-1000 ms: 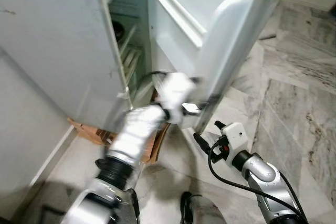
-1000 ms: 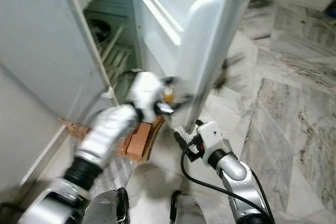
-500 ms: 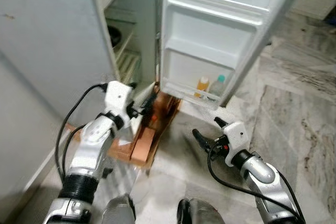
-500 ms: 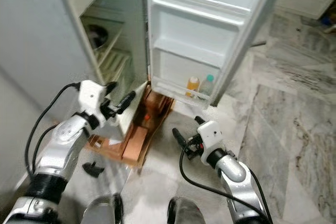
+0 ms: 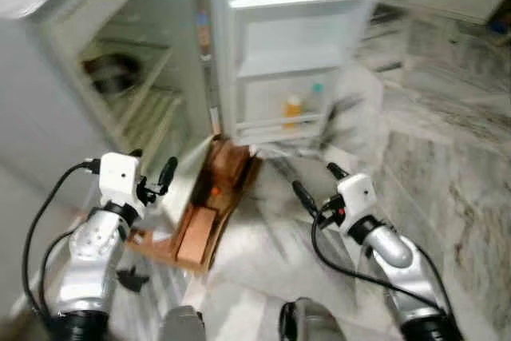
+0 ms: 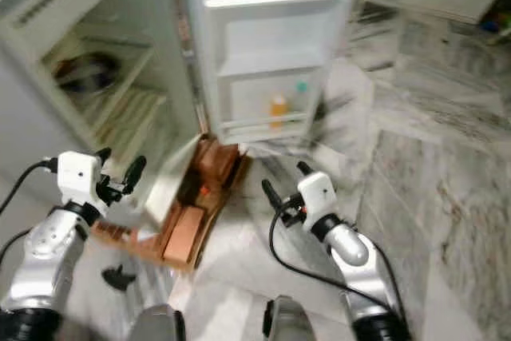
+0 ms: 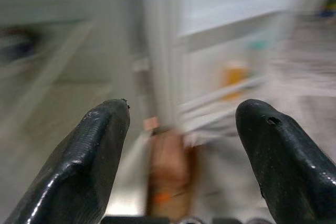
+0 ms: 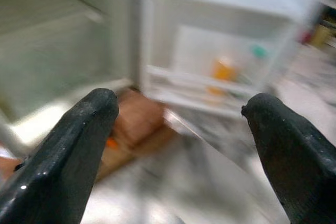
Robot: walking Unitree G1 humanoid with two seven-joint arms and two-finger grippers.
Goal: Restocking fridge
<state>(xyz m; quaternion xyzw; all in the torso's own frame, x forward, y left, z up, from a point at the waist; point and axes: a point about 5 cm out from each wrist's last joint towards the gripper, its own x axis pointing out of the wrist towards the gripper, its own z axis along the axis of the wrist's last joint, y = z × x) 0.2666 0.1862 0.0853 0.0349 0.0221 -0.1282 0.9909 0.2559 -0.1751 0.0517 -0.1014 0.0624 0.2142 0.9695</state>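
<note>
- The white fridge door [image 5: 291, 53] has been swung fully open since a second ago, so that its inner shelves are now faced; the left gripper [image 5: 152, 181], which was stretched up against the door, has been drawn back and low.
- Both sets of jaws are seen released and empty: the left gripper's fingers [image 7: 84, 166] are spread wide, and so are those of the right gripper [image 5: 315, 189].
- The small orange bottle [image 5: 293, 107] and a teal-capped bottle [image 5: 317, 89], blurred and perhaps clear, are stood in the lowest door shelf, ahead of and between the two sets of jaws, well apart from both.
- The brown cardboard box [image 5: 206, 205] is lying on the marble floor [image 5: 447, 141] between the grippers, nearer the left one.
- Access is judged gained; stock has yet to be picked up.
</note>
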